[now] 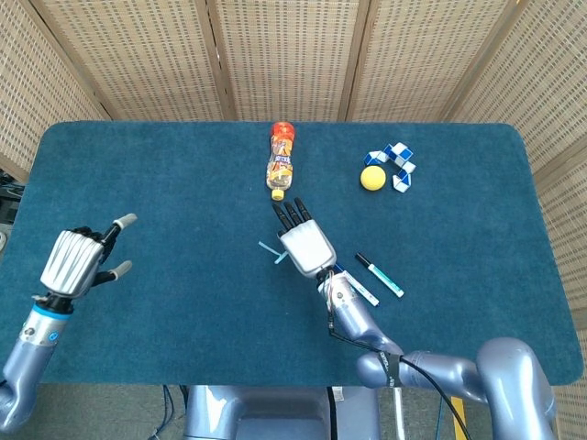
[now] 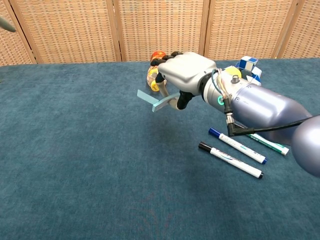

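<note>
The right hand (image 2: 186, 75) holds a thin light-blue strip (image 2: 152, 101), pinched between the thumb and the fingers, and carries it clear of the dark blue-green cloth of the table (image 2: 75, 165); in the chest view the strip juts out to the left of the hand, tilted, with nothing touching its free end. In the head view the same hand (image 1: 305, 247) hangs over the middle of the table with its fingers pointing toward the far edge, and the strip (image 1: 271, 252) shows as a short pale sliver at its left side. Just beyond the fingertips lies an orange drink bottle (image 1: 281, 161) on its side, its yellow cap toward the hand and apart from it. To the right of the wrist three markers lie on the cloth close together: one with a black cap (image 2: 230, 160), one with a blue cap (image 2: 237, 146), and a green-and-white one (image 2: 267, 143) partly under the forearm. Further back on the right a yellow ball (image 1: 371, 178) sits just beside a blue-and-white folding twist puzzle (image 1: 395, 163). The left hand (image 1: 78, 258) hovers over the near left part of the table, well apart from everything, empty, with its fingers partly curled and two of them sticking out.
</note>
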Robot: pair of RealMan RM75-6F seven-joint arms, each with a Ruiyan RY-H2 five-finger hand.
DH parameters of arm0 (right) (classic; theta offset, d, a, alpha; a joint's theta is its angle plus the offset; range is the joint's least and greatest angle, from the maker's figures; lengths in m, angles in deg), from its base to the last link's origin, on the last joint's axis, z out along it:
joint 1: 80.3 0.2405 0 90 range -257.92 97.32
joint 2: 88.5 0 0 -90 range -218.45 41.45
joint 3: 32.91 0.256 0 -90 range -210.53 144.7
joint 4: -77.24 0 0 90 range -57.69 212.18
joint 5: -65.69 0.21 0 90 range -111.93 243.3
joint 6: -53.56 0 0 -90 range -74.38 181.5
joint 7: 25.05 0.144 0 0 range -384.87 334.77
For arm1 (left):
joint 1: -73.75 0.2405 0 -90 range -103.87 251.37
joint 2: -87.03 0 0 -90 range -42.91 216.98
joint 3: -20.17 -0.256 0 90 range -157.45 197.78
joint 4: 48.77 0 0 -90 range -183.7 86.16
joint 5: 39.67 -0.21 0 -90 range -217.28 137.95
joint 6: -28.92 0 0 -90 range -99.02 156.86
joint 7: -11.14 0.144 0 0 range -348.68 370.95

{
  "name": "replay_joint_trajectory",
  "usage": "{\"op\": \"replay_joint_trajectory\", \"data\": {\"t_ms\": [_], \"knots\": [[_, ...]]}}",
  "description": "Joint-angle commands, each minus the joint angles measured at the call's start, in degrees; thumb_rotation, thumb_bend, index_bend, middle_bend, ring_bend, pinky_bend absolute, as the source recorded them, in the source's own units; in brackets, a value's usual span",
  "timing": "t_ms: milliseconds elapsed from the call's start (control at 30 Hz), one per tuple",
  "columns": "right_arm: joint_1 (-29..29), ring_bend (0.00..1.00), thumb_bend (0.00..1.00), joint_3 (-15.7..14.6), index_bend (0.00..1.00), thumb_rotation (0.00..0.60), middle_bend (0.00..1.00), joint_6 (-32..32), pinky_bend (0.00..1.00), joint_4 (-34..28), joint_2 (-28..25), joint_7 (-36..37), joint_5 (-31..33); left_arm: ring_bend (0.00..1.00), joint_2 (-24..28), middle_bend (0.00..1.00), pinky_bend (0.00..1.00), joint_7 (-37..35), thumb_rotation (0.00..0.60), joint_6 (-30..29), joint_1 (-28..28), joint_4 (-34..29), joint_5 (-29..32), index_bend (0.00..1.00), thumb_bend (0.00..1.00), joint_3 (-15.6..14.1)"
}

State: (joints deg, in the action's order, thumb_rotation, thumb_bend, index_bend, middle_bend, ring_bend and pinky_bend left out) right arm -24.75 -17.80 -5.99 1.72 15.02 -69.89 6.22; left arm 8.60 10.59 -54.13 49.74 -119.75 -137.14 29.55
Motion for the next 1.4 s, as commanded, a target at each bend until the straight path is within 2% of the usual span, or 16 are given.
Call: {"op": "replay_joint_trajectory", "data": {"t_ms": [33, 200, 367, 600, 767, 867, 1133, 1233, 1300, 1400], "knots": [[-0.1, 0.00, 0.51, 0.6, 0.59, 0.600, 0.05, -1.3, 0.00, -2.4, -0.9, -2.3, 1.2, 1.00, -3.9, 1.00, 0.97, -1.4, 0.600, 5.0, -5.7, 3.5, -1.0, 0.32, 0.00, 1.7], [0.1, 0.00, 0.52, 1.0, 0.59, 0.600, 0.05, -2.4, 0.00, -4.8, -1.5, -5.5, 3.6, 1.00, -5.9, 1.00, 0.98, 2.9, 0.600, 11.6, -9.0, 0.1, 3.3, 0.33, 0.00, 2.6], [0.2, 0.00, 0.52, 1.0, 0.59, 0.600, 0.05, -2.9, 0.00, -5.5, -1.7, -6.9, 5.0, 1.00, -7.9, 1.00, 0.99, 7.3, 0.600, 16.4, -11.0, -1.5, 8.7, 0.28, 0.00, 3.8], [0.4, 0.00, 0.54, 0.7, 0.59, 0.600, 0.05, -3.3, 0.00, -6.0, -2.0, -7.5, 5.6, 1.00, -10.3, 1.00, 0.99, 9.7, 0.600, 19.8, -12.8, -2.7, 12.7, 0.13, 0.00, 3.8], [0.5, 0.00, 0.54, 0.4, 0.59, 0.600, 0.05, -3.5, 0.00, -6.1, -1.9, -7.7, 5.8, 1.00, -11.3, 1.00, 0.99, 9.9, 0.600, 21.0, -14.0, -3.7, 14.0, 0.12, 0.00, 3.7], [0.6, 0.00, 0.54, 0.2, 0.59, 0.600, 0.05, -3.5, 0.00, -6.1, -1.7, -7.8, 6.0, 1.00, -12.3, 1.00, 0.99, 9.8, 0.600, 21.8, -15.0, -3.7, 14.3, 0.15, 0.00, 3.6], [1.1, 0.00, 0.57, -0.2, 0.59, 0.600, 0.05, -4.2, 0.00, -6.7, -1.2, -8.8, 6.2, 1.00, -16.2, 1.00, 0.99, 6.4, 0.600, 22.5, -17.6, -1.3, 14.6, 0.37, 0.00, 3.8], [1.2, 0.00, 0.57, -0.3, 0.59, 0.600, 0.05, -4.4, 0.00, -6.9, -1.0, -9.2, 6.4, 1.00, -17.5, 1.00, 0.99, 5.2, 0.600, 22.7, -18.4, -0.2, 14.6, 0.40, 0.01, 3.7], [1.2, 0.00, 0.57, -0.4, 0.59, 0.600, 0.06, -4.6, 0.00, -7.1, -0.9, -9.5, 6.5, 1.00, -18.9, 1.00, 0.99, 4.5, 0.600, 22.8, -19.1, 1.0, 14.5, 0.41, 0.07, 3.6], [1.2, 0.00, 0.57, -0.5, 0.59, 0.600, 0.06, -4.8, 0.00, -7.4, -1.0, -9.8, 6.6, 1.00, -20.0, 1.00, 0.99, 3.7, 0.600, 22.7, -19.8, 1.9, 14.2, 0.41, 0.23, 3.6]]}}
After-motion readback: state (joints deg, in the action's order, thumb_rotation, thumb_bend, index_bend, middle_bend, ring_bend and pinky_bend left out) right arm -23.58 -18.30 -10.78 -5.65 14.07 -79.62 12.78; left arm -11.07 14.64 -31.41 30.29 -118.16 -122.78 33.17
